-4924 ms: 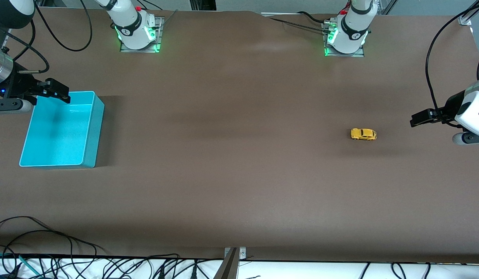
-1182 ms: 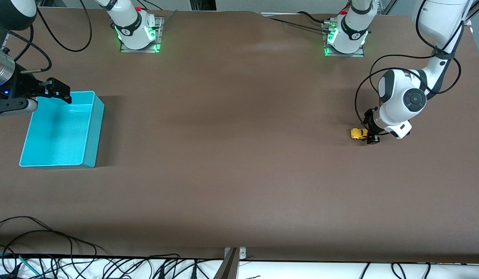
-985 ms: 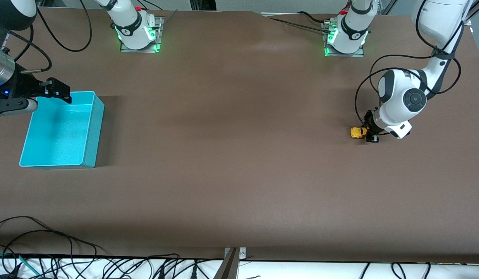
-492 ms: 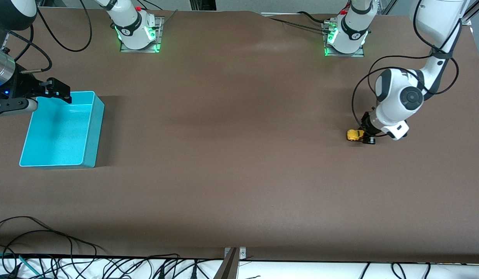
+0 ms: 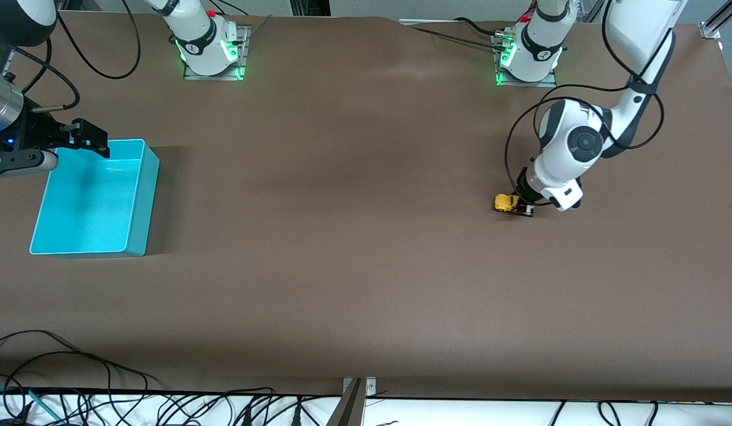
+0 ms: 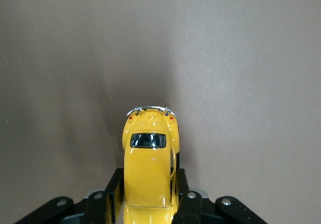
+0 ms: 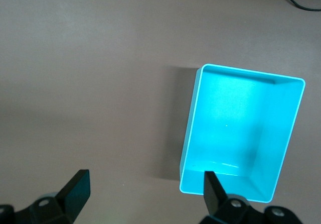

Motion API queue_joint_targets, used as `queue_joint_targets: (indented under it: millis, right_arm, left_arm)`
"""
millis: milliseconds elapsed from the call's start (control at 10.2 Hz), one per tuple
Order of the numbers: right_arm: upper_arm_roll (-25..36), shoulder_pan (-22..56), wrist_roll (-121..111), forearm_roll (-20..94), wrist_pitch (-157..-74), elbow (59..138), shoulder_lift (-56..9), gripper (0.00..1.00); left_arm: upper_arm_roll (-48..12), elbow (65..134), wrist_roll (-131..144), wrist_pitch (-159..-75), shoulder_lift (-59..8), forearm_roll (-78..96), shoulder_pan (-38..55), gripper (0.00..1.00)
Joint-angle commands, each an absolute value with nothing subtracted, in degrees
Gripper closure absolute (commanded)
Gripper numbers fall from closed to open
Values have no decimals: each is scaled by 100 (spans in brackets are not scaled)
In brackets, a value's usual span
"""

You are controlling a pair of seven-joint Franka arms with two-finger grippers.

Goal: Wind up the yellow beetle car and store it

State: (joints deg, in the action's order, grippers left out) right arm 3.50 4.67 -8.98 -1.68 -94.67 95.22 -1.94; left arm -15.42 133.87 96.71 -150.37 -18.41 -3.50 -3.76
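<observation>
The yellow beetle car [image 5: 507, 203] is on the brown table toward the left arm's end, and my left gripper [image 5: 522, 204] is shut on its sides. In the left wrist view the car [image 6: 149, 169] sits between the two black fingers [image 6: 112, 194], its chrome bumper pointing away from the gripper. The turquoise bin [image 5: 93, 198] stands at the right arm's end of the table and has nothing in it. My right gripper [image 5: 84, 139] is open and hangs over the bin's rim. In the right wrist view the bin [image 7: 241, 133] shows beside the open fingers [image 7: 75, 191].
The arms' bases [image 5: 209, 44] stand along the table's edge farthest from the front camera. Cables [image 5: 76, 378] lie along the table's near edge. The brown table [image 5: 342, 236] stretches between the car and the bin.
My left gripper came down onto the car and shut on it, then slid it along the table toward the right arm's end. The right arm has not moved.
</observation>
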Motion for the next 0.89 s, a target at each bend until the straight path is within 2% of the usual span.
queue_joint_targets:
  millis: [0, 788]
  right_arm:
    - [352, 466, -984, -70, -9396, 9501, -185, 0]
    - [316, 475, -984, -70, -9387, 9510, -211, 0]
  left_arm:
    - [-1591, 13131, 9983, -15038, -2144, -440, -378, 100]
    - [-1521, 13017, 10547, -15047, -2531, -1254, -553, 100]
